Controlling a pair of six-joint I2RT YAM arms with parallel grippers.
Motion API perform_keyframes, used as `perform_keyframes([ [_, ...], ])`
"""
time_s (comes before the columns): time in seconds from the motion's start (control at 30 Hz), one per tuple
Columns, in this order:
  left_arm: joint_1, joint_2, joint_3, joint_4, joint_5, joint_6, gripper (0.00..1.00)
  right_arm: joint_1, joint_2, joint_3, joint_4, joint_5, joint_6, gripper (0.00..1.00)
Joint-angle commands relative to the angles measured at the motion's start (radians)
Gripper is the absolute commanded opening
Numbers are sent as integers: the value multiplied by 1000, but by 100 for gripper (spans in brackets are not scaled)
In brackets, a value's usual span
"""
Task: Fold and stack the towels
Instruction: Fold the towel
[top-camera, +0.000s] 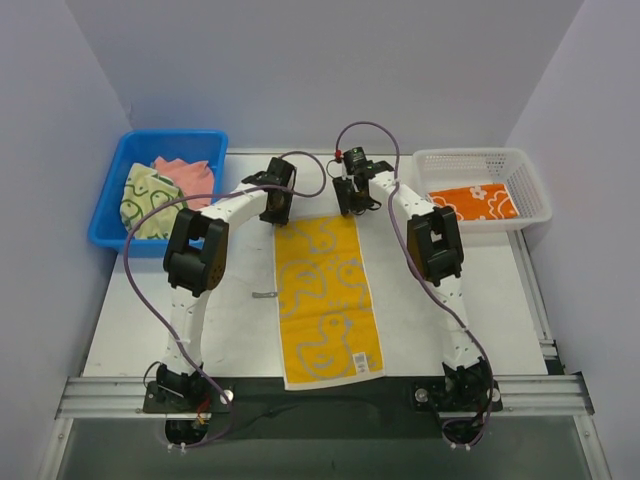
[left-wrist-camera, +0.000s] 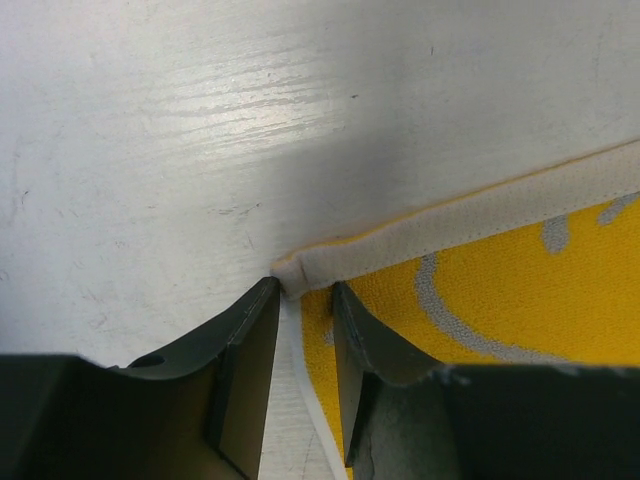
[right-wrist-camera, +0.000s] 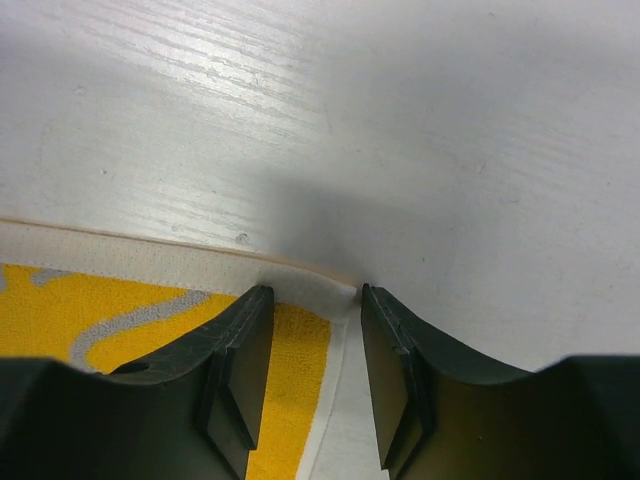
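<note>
A yellow towel (top-camera: 325, 300) with grey duck print lies spread flat on the white table, long side running away from the arms. My left gripper (top-camera: 278, 212) is down at its far left corner. In the left wrist view the left gripper (left-wrist-camera: 303, 295) is open, its jaws straddling the white hem corner of the towel (left-wrist-camera: 520, 270). My right gripper (top-camera: 350, 205) is at the far right corner. Seen from the right wrist, it (right-wrist-camera: 315, 300) is open, with the corner of the towel (right-wrist-camera: 100, 310) lying flat between the jaws.
A blue bin (top-camera: 170, 138) at the back left holds a pale green towel (top-camera: 145, 200) and a salmon-pink towel (top-camera: 190, 172). A white basket (top-camera: 470, 155) at the back right holds a folded orange towel (top-camera: 475, 203). A small grey object (top-camera: 265, 295) lies left of the yellow towel.
</note>
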Motion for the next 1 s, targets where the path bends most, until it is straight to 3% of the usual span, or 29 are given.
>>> perform_keyframes([
  [0.0,-2,70,-22,-37,-1,12,38,10,56,20,-144,-20,4,38],
  [0.13,1,73,-22,-36,0,10,31,4,61,1,-151,-35,9,21],
  [0.27,10,79,-16,-36,11,7,19,1,64,3,-152,-48,2,7],
  [0.3,15,80,-12,-36,16,5,13,0,62,3,-151,-51,1,0],
  [0.4,27,75,-1,-37,33,8,0,-6,47,1,-148,-42,-4,0],
  [0.63,59,46,69,-42,59,24,0,-26,-56,3,-85,-22,-5,0],
  [0.97,78,92,370,-40,50,102,0,-101,-159,3,133,34,38,0],
])
